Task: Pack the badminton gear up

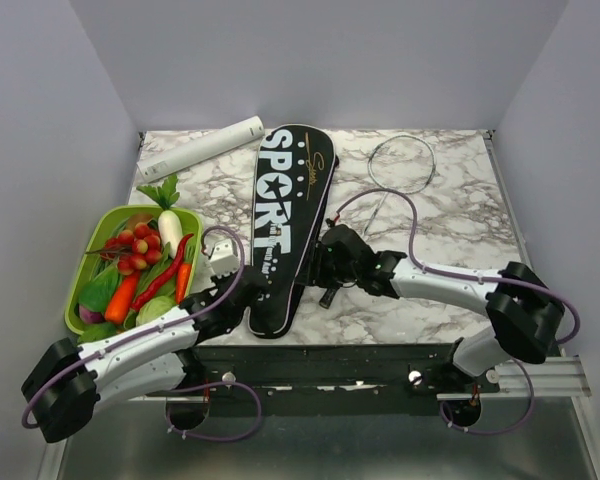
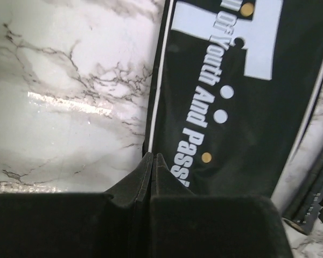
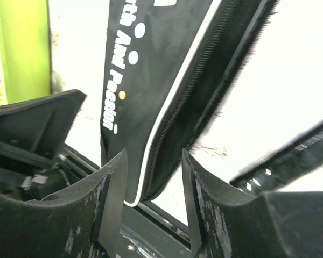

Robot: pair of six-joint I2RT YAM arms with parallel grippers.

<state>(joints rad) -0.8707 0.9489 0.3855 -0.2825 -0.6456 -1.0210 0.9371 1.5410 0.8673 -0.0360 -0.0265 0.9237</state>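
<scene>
Bag (image 1: 285, 225), lettered SPORT, lies flat mid-desk (image 1: 450, 220), narrow end toward me, with zipper teeth showing along its right edge. 1 racket (image 1: 402, 163) lies outside it to the right, hoop at the far side. My right hand (image 3: 153, 172) stands part-open near the bag's near corner, holding nothing. My left hand (image 2: 152, 161) is pressed shut at the bag's left edge; whether it pinches fabric I cannot tell. No 2nd racket seen. Judgement: early stage; this racket's loading and the zipping are left.

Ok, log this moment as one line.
bag: lying flat | left gripper: shut at its edge | right gripper: open at its near end | racket: outside bag, far right
</scene>
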